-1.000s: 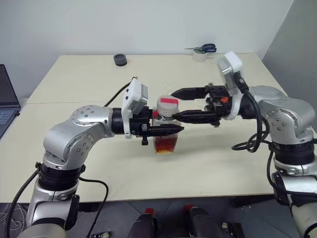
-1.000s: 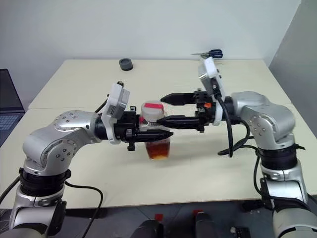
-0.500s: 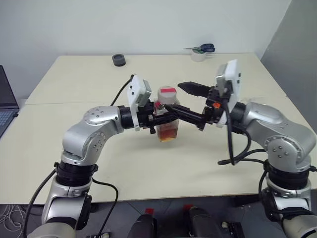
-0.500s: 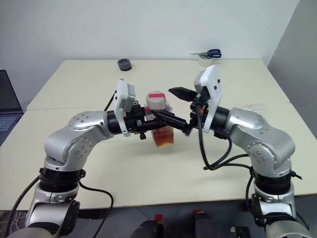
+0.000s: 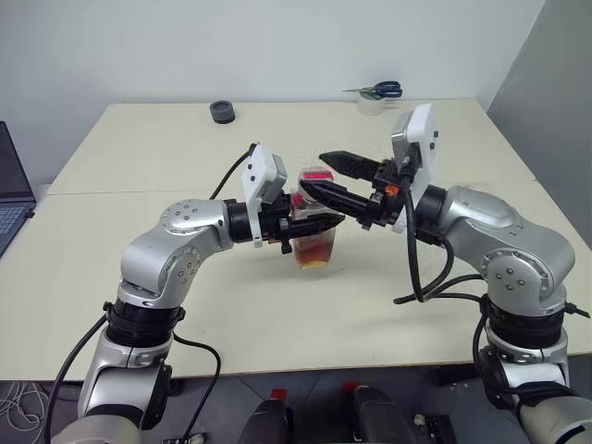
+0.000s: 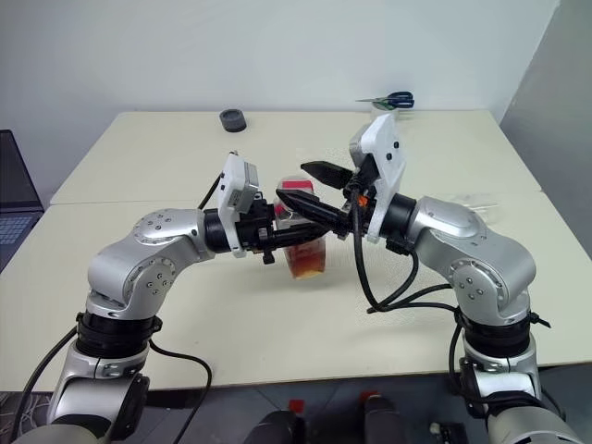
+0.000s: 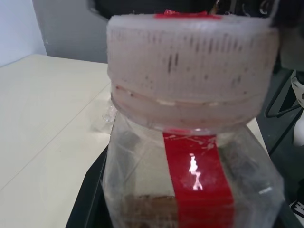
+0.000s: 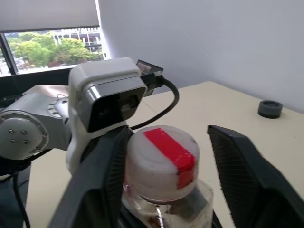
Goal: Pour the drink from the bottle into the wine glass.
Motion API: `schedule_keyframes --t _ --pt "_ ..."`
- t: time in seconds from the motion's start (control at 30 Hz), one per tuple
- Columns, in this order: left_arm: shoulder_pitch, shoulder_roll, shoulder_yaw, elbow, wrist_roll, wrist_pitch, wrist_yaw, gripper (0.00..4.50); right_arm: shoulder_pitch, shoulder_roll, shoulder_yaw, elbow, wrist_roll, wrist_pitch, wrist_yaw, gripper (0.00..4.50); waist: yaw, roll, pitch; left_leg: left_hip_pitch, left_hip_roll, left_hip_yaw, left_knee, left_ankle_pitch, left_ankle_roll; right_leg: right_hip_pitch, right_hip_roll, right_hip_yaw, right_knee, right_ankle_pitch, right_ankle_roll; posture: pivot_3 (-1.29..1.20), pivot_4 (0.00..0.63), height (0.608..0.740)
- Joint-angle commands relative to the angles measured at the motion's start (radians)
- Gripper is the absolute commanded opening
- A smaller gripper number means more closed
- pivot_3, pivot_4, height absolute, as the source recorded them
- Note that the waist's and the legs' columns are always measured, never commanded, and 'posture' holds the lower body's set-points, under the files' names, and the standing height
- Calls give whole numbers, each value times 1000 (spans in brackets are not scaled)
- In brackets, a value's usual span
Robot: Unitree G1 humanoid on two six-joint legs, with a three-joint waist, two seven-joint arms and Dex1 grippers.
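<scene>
left claw (image 5: 310,225) clamped on the bottle (image 5: 314,242) body above the desk (image 5: 139,157), right claw (image 5: 319,178) fingers part-open, straddling the cap (image 8: 161,161), one finger touching it

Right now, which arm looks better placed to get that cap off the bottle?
Probably the right: its gripper has open fingers either side of the cap, while the left gripper is shut on the bottle.

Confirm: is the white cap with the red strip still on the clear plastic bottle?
Yes, the white cap sits on the bottle.
</scene>
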Motion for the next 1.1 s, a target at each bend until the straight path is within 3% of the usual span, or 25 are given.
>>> schedule_keyframes --t 0.03,0.33,0.63,0.87,1.1 --pt "-27 7 23 -44 -9 -16 -1 1742 14 -14 -3 -29 24 -11 22 1752 0 0 0 0 0 0 0 0 0 0 0 0 0 0 0 0 150 740" --pt "-39 6 29 -52 -20 -6 2 1742 9 -31 -12 -2 42 -26 58 1752 0 0 0 0 0 0 0 0 0 0 0 0 0 0 0 0 150 740" --pt "-43 117 66 -230 -208 124 -111 1742 -171 -270 22 322 35 -125 569 1752 -2 0 1 1 0 1 -1 -2 3 1 1 0 -1 0 0 0 150 740" --pt "-86 138 75 -197 -226 132 -93 1742 -213 -286 31 382 42 -129 622 1752 0 0 2 0 0 0 0 0 1 2 1 -1 -2 0 0 0 150 740" --pt "-18 113 100 -187 -189 119 -1 1742 -87 -353 -130 254 148 9 456 4075 5 -1 2 0 0 0 0 0 0 1 -1 0 -2 0 0 0 150 740"
